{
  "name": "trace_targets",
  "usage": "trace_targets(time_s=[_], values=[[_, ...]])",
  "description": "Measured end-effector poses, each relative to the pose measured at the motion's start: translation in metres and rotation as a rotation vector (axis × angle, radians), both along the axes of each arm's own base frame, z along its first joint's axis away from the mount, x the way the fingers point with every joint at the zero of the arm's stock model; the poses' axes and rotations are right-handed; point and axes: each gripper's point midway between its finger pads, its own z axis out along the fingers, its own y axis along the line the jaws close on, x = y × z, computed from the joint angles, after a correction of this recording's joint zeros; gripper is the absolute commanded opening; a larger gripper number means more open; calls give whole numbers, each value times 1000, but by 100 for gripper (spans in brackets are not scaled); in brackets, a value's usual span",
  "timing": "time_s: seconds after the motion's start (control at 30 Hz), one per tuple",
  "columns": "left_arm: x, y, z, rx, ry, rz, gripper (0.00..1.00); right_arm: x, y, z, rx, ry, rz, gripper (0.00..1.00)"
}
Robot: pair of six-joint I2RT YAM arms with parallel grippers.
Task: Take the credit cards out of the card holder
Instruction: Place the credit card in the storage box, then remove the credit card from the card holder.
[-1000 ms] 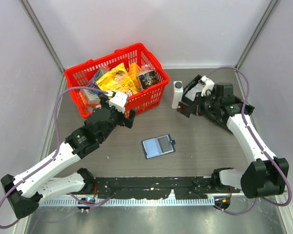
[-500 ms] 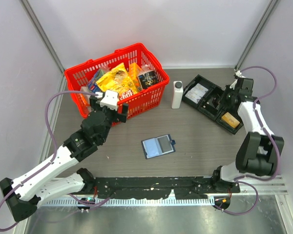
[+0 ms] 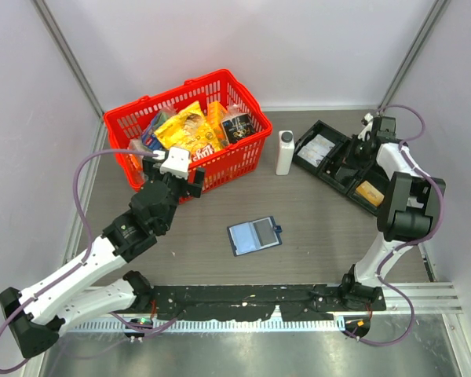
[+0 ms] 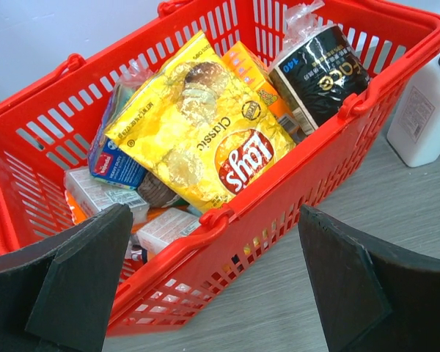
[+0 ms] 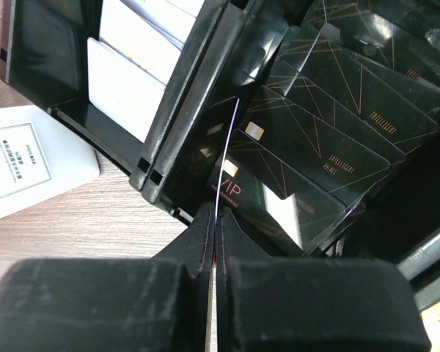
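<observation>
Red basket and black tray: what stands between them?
A white bottle with a dark cap stands upright between the red basket and the black tray; the overhead view shows it.

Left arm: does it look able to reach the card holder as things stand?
Probably yes. The card holder lies open on the table, apart from the red basket. The left gripper is open and empty beside that basket, with nothing between it and the holder.
</observation>
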Motion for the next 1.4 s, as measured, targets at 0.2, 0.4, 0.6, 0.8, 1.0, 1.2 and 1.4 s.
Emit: trace_targets(time_s=[0.2, 0.4, 0.6, 0.8, 1.0, 1.2, 1.4], values=[[0, 0, 3, -3, -15, -1, 100, -4, -3, -14, 7, 78, 17, 29], [0, 0, 4, -5, -17, -4, 100, -3, -25, -8, -102, 96, -39, 53], [0, -3, 3, -7, -16, -19, 100, -4, -41, 32, -220, 23, -108, 59], [0, -6, 3, -9, -13, -31, 99, -6, -25, 90, -223, -167, -100, 46], [1, -8, 0, -4, -8, -38, 99, 1, 0, 76, -96, -186, -48, 36], [1, -8, 1, -5, -8, -40, 99, -12, 9, 9, -24, -15, -48, 33], [1, -8, 0, -4, -8, -40, 99, -18, -3, -27, -73, 91, -89, 33]])
